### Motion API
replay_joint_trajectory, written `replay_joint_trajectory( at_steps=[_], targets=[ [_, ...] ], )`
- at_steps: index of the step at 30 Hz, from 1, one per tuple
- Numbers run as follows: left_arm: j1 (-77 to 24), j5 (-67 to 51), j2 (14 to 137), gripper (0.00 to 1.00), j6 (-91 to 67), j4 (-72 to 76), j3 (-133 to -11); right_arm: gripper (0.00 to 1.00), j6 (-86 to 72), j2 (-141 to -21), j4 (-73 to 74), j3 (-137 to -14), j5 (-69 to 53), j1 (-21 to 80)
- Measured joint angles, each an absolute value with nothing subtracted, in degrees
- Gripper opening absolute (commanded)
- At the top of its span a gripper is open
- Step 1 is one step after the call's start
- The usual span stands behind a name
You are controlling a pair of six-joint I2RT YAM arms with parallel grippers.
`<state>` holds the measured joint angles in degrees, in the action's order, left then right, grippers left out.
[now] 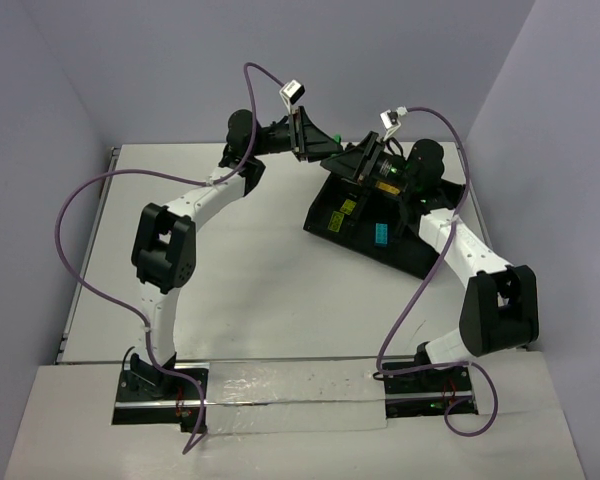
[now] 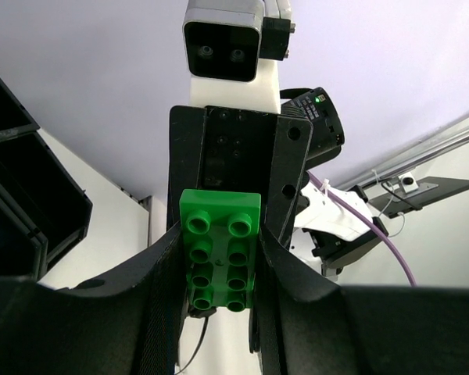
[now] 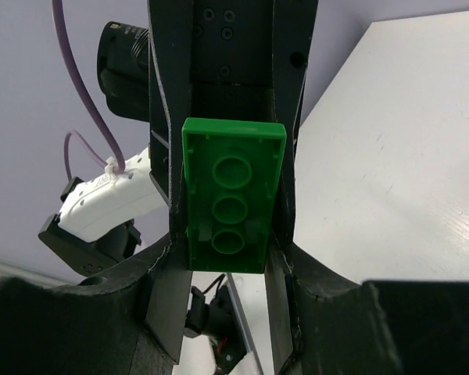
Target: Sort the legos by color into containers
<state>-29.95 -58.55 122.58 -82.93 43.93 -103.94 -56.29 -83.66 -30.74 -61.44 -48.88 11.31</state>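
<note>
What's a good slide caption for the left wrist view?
Left end effector grips a green lego, studs showing, with the right end effector opposite.

So the tray point(image 1: 395, 258) sits far right on the table point(image 1: 260, 290), with a few loose legos point(image 1: 380, 235) inside its compartments. Up off the table by the tray's far left corner, the left gripper point(image 2: 220, 238) and right gripper point(image 3: 228, 244) meet nose to nose, one brick point(image 2: 219, 269) clamped between both.

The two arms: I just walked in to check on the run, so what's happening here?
Both grippers hold one green lego brick in the air near the black tray. The left gripper grips one end, the right gripper the other, so it looks like a handover or pull-apart. A cyan brick and yellow bricks already lie in the tray.
</note>
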Motion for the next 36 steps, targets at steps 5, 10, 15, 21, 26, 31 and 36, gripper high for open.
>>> replay_joint_trajectory(
  at_steps=[5, 10, 15, 21, 26, 31, 36],
  targets=[
    [-29.96, -58.78, 122.44, 0.85, -80.63, 41.50, -103.94, 0.00, -55.00, -83.35, -29.96, -60.65, -48.29, 11.32],
    [-29.83, -57.72, 121.31, 0.99, -76.16, 34.80, -103.95, 0.00, -51.48, -82.32, -26.09, -60.36, -47.46, 11.38],
    [-28.43, -54.97, 119.65, 0.99, -69.64, 25.57, -103.98, 0.00, -46.56, -81.28, -19.62, -60.95, -44.83, 11.21],
    [-22.24, -43.85, 113.79, 0.99, -55.97, 3.29, -104.19, 0.00, -38.55, -84.40, -0.03, -72.08, -32.94, 10.08],
    [-18.41, -31.16, 106.18, 0.99, -45.11, -12.49, -103.71, 0.00, -33.42, -92.22, 10.37, -82.26, -22.35, 9.05],
    [-18.49, -26.34, 97.27, 0.99, -39.58, -18.89, -97.46, 0.00, -29.61, -102.91, 17.11, -88.63, -14.67, 8.84],
    [-18.25, -26.84, 93.71, 0.99, -38.61, -21.76, -90.73, 0.09, -27.45, -112.06, 22.58, -96.02, -10.06, 8.84]
  ],
)
